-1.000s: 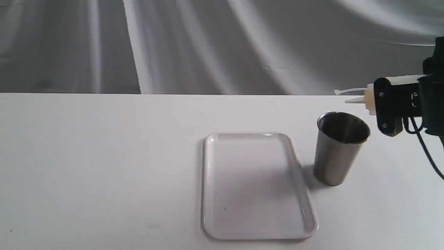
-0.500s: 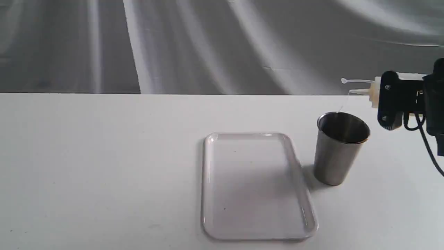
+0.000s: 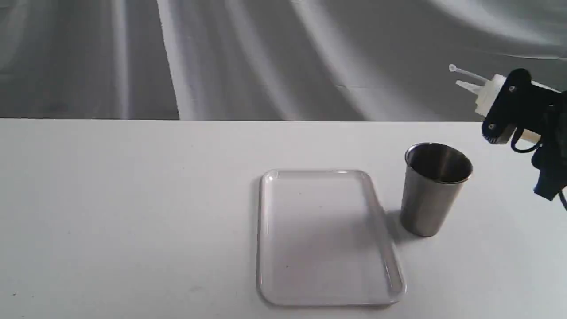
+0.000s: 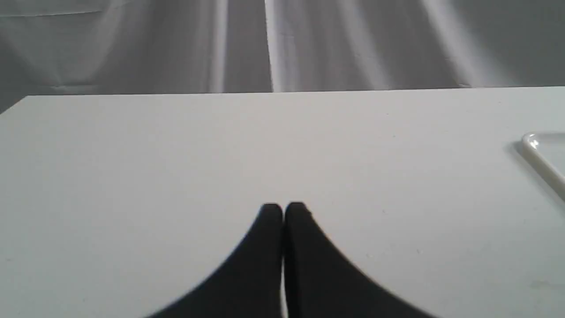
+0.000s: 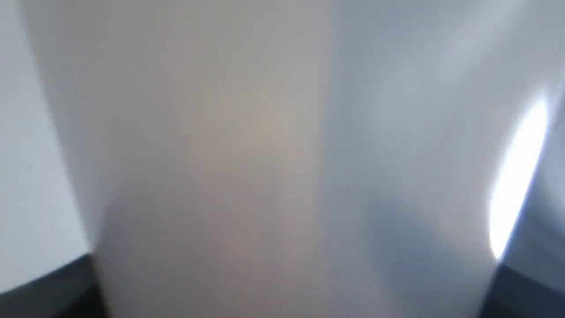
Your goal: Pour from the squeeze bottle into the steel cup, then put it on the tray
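Firmly clamped between the jaws of the right gripper [image 3: 502, 104], the translucent whitish plastic squeeze bottle [image 3: 487, 95] tilts nozzle-upward, the brushed tapered steel cup [image 3: 432, 195] stands below those jaws, the flat white rectangular tray [image 3: 266, 230] lies beyond it, and the jaws of the left gripper [image 4: 283, 213] meet, empty.

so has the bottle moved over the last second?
Yes. The bottle has risen and tilted nozzle-up, backing off to the right, away from the cup, which stands where it was.

right pincer [image 3: 502, 106] clamped (left pincer [image 4: 282, 213] closed)
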`<action>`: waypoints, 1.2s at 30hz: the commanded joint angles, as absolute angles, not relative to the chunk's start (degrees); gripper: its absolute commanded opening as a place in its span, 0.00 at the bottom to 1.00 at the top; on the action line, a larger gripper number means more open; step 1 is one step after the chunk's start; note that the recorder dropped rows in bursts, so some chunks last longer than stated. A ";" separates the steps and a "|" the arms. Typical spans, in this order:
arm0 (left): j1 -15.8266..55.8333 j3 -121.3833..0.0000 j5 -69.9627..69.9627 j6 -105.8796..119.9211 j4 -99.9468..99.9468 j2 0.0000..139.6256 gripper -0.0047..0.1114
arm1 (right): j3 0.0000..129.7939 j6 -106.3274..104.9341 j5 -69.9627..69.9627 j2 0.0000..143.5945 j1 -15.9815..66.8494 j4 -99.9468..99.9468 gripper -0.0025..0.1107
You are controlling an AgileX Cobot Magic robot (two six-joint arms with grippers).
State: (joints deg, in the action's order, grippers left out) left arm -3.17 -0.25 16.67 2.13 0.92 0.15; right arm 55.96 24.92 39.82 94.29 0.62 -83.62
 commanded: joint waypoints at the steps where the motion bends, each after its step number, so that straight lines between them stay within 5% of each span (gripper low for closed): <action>1: -2.71 0.00 16.14 1.97 0.96 0.00 0.04 | 54.58 33.32 36.02 91.14 -1.03 -83.77 0.02; 18: -2.71 0.00 16.14 2.10 0.96 0.00 0.04 | 53.81 44.34 6.95 75.20 -3.50 -78.25 0.02; 36: -2.71 0.00 16.14 1.98 0.96 0.00 0.04 | 53.81 38.05 -20.63 72.25 -3.50 -50.81 0.02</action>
